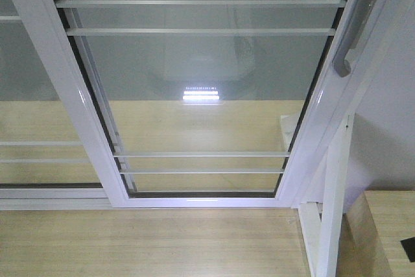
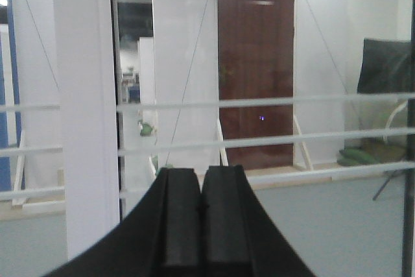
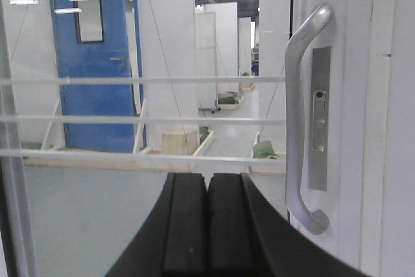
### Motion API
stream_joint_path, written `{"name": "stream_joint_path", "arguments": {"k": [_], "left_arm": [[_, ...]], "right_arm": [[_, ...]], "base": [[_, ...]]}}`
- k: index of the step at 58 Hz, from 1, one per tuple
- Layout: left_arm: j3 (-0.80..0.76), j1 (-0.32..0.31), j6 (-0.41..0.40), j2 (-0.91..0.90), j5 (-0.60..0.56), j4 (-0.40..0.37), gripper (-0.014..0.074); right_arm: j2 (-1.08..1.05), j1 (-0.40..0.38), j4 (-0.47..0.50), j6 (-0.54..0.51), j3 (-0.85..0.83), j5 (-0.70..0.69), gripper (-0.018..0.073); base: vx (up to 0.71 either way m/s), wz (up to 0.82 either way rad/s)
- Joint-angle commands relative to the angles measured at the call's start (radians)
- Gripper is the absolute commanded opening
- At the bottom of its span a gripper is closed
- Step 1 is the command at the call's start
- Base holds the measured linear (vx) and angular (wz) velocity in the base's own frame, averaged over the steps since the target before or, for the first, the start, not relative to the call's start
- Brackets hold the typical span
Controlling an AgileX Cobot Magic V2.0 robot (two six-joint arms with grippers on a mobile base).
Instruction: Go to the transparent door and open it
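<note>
Drawn up close to the transparent door (image 1: pixel 207 95), the robot faces glass that fills the front view from the wooden floor (image 1: pixel 130 238) upward, with thin white bars crossing it high and low. The door's curved grey handle (image 1: pixel 355 27) sits on the right-hand stile, which lies against the white frame beside it, so the door appears not yet slid open. The right gripper (image 3: pixel 207 225) points at the glass left of the handle, still well back from it. Its two black fingers are pressed flat together with nothing between them, a narrow shape that seems suited to slipping behind the pull or pushing against it sideways. A small lock plate with a red mark (image 3: pixel 318 118) shows between the handle's two mounts; whether it is latched cannot be told. The left gripper (image 2: pixel 201 218), likewise pressed together and empty, points at the glass further along, where a broad white upright (image 2: pixel 87 108) stands. It seems to be kept clear of the work, since the handle lies on the other arm's side. Through the glass a blue door (image 3: pixel 91 56) and a brown door (image 2: pixel 256 69) show well beyond.
</note>
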Motion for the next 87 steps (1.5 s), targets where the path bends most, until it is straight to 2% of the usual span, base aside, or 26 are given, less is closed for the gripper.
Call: {"name": "stream_joint_path", "arguments": {"k": [1, 9, 16, 20, 26, 28, 31, 36, 39, 41, 44, 47, 50, 53, 56, 58, 63, 67, 70, 74, 79, 87], "left_arm": [[-0.071, -0.003, -0.020, 0.017, -0.104, -0.007, 0.0003], [-0.229, -0.003, 0.013, 0.073, -0.038, 0.000, 0.0003], [-0.375, -0.003, 0.149, 0.201, -0.025, -0.006, 0.0003], [-0.449, -0.003, 0.230, 0.282, -0.038, -0.007, 0.0003], [-0.529, -0.003, 0.312, 0.402, -0.055, -0.007, 0.0003], [-0.545, -0.003, 0.330, 0.441, -0.058, -0.007, 0.0003], [-0.561, -0.003, 0.348, 0.493, -0.071, -0.016, 0.0003], [-0.572, -0.003, 0.348, 0.573, -0.112, -0.126, 0.0003], [-0.572, 0.009, 0.358, 0.619, -0.167, -0.251, 0.0003], [-0.572, 0.023, 0.385, 0.647, -0.205, -0.340, 0.0003], [-0.572, 0.043, 0.448, 0.679, -0.261, -0.441, 0.0003], [-0.572, 0.071, 0.546, 0.730, -0.312, -0.560, 0.0003], [-0.572, 0.090, 0.622, 0.783, -0.330, -0.631, 0.0003], [-0.572, 0.099, 0.662, 0.827, -0.321, -0.655, 0.0003], [-0.572, 0.097, 0.656, 0.871, -0.304, -0.645, 0.0003], [-0.572, 0.095, 0.642, 0.895, -0.279, -0.611, 0.0003], [-0.572, 0.093, 0.581, 0.939, -0.219, -0.478, 0.0003], [-0.572, 0.093, 0.500, 0.960, -0.209, -0.358, 0.0003], [-0.572, 0.093, 0.391, 0.963, -0.210, -0.258, 0.0004], [-0.572, 0.093, 0.267, 0.963, -0.210, -0.193, 0.0008], [-0.572, 0.093, 0.177, 0.963, -0.200, -0.108, 0.0031], [-0.572, 0.093, 0.149, 0.963, -0.194, -0.055, 0.0104]], "right_arm": [[0.023, -0.003, 0.016, -0.015, -0.122, -0.085, -0.0001], [0.118, -0.003, 0.001, -0.095, -0.348, 0.049, -0.0001], [0.296, -0.003, -0.056, -0.196, -0.519, 0.097, -0.0001], [0.403, -0.003, -0.087, -0.254, -0.585, 0.055, -0.0001], [0.553, -0.004, -0.089, -0.314, -0.649, -0.080, -0.0001], [0.590, -0.008, -0.066, -0.322, -0.659, -0.133, -0.0001], [0.659, -0.028, 0.050, -0.315, -0.670, -0.216, -0.0001], [0.757, -0.081, 0.330, -0.331, -0.672, -0.355, -0.0001], [0.805, -0.133, 0.503, -0.399, -0.672, -0.409, 0.0000], [0.834, -0.168, 0.572, -0.469, -0.672, -0.420, 0.0000], [0.872, -0.207, 0.614, -0.548, -0.672, -0.405, 0.0000], [0.906, -0.248, 0.613, -0.603, -0.672, -0.349, 0.0000], [0.928, -0.256, 0.571, -0.612, -0.672, -0.289, 0.0000], [0.948, -0.253, 0.487, -0.608, -0.672, -0.230, 0.0000], [0.962, -0.252, 0.381, -0.586, -0.672, -0.193, 0.0000], [0.972, -0.252, 0.319, -0.563, -0.672, -0.174, 0.0000], [0.991, -0.252, 0.207, -0.474, -0.672, -0.139, 0.0000], [1.002, -0.252, 0.136, -0.401, -0.672, -0.111, 0.0000], [1.007, -0.252, 0.085, -0.322, -0.672, -0.092, 0.0000], [1.010, -0.252, 0.053, -0.259, -0.672, -0.089, 0.0006], [1.010, -0.252, 0.022, -0.196, -0.672, -0.094, 0.0032], [1.026, -0.252, -0.004, -0.157, -0.672, -0.094, 0.0146]], "base": [[0.00, 0.00], [0.00, 0.00], [0.00, 0.00], [0.00, 0.00], [0.00, 0.00], [0.00, 0.00], [0.00, 0.00], [0.00, 0.00], [0.00, 0.00], [0.00, 0.00], [0.00, 0.00], [0.00, 0.00], [0.00, 0.00], [0.00, 0.00], [0.00, 0.00], [0.00, 0.00], [0.00, 0.00], [0.00, 0.00], [0.00, 0.00], [0.00, 0.00], [0.00, 0.00], [0.00, 0.00]]}}
